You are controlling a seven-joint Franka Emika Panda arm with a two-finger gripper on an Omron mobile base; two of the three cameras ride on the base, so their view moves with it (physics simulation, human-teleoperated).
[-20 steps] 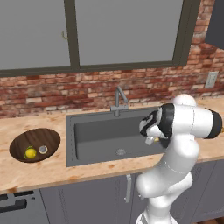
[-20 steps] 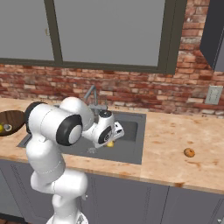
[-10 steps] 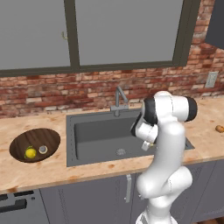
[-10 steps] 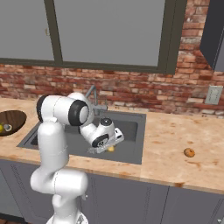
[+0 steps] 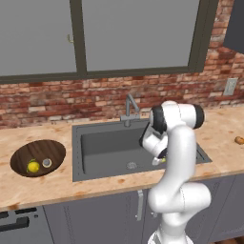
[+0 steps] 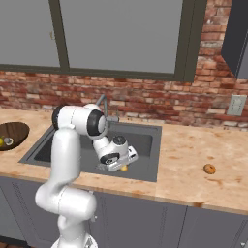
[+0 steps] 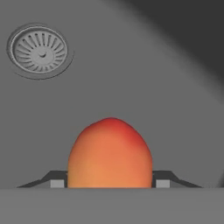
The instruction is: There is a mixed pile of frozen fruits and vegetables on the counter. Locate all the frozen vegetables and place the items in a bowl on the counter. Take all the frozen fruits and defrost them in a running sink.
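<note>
Jaws grip the blushed fruit (image 7: 109,153) from both sides, a finger (image 7: 162,180) pressed at each flank, and the gripper (image 6: 124,164) has moved slightly lower over the sink (image 5: 102,152) over the last second. That likely means the carry is nearly over and the release onto the basin floor is next. Beyond the fruit lies the drain (image 7: 39,50), off to one side, with bare grey floor between. No water is visible from the faucet (image 5: 128,107), so running it seems outstanding. Farther left, the bowl (image 5: 26,152) holds the yellow ball (image 5: 33,166) and the pale one (image 5: 46,163). Far right, the brown fruit (image 6: 209,168) waits on the counter (image 6: 193,155).
</note>
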